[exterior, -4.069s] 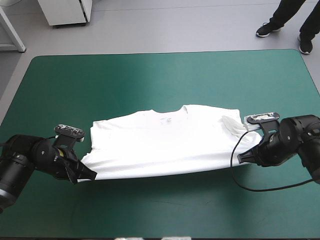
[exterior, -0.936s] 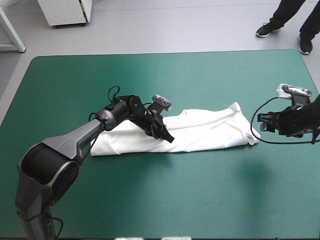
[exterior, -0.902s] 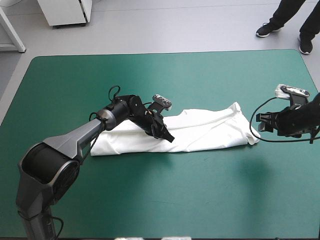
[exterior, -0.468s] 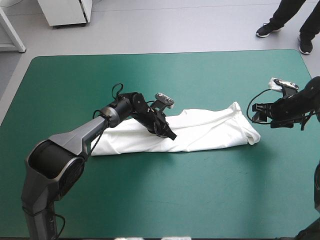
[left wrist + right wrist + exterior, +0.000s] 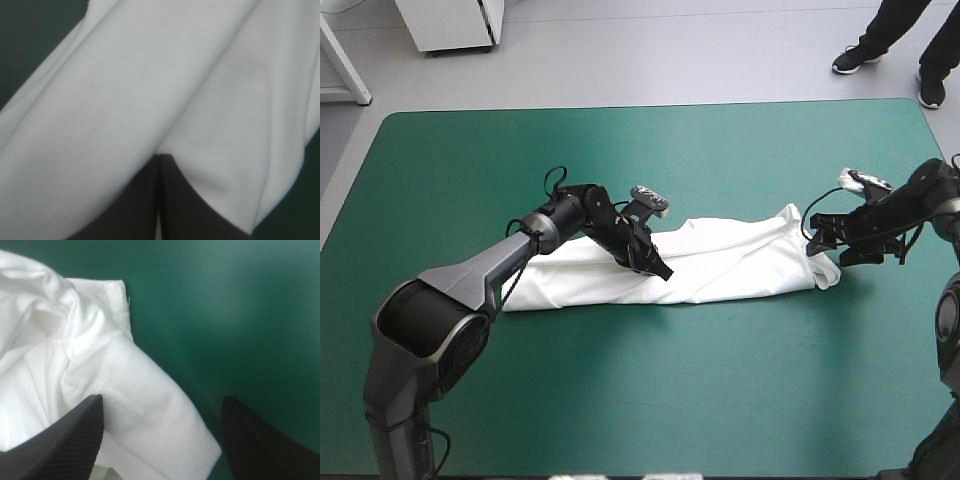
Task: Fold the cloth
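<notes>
A robotics lab: a broad tabletop [image 5: 720,400] under a teal-green cover stands on plain grey floor [image 5: 670,50], a white cabinet [image 5: 450,25] beyond its far edge, the left arm [image 5: 470,285] and right arm [image 5: 920,195] reaching over it.

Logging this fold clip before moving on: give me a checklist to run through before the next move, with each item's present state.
1. T-shirt lies as one long band, wholly on the table: ok.
2. Left tool shut, its tip on the band's middle: ok.
3. Cloth pinched in the left tool: cannot tell.
4. Right tool open at the band's end toward the table's right edge: ok.
5. Sleeve lies between the right tool's fingers: ok.
6. Right tool gripping the sleeve: not ok, fingers stand apart.
</notes>
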You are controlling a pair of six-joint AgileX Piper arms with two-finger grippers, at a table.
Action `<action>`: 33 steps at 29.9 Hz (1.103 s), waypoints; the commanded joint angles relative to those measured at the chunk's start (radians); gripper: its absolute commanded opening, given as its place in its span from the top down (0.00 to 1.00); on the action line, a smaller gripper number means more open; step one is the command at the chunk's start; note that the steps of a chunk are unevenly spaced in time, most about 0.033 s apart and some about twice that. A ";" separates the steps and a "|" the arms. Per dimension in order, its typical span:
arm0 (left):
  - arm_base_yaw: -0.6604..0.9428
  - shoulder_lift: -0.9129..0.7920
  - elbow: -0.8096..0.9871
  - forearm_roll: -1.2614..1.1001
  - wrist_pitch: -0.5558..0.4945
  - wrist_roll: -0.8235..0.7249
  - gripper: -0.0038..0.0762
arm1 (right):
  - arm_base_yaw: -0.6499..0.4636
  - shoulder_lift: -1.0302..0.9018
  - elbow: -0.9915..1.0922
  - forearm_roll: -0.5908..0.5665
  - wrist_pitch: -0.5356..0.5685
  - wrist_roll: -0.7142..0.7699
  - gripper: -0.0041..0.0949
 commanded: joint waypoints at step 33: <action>-0.006 -0.036 -0.015 0.047 0.091 -0.064 0.96 | 0.124 -0.036 -0.191 0.113 0.137 0.005 0.97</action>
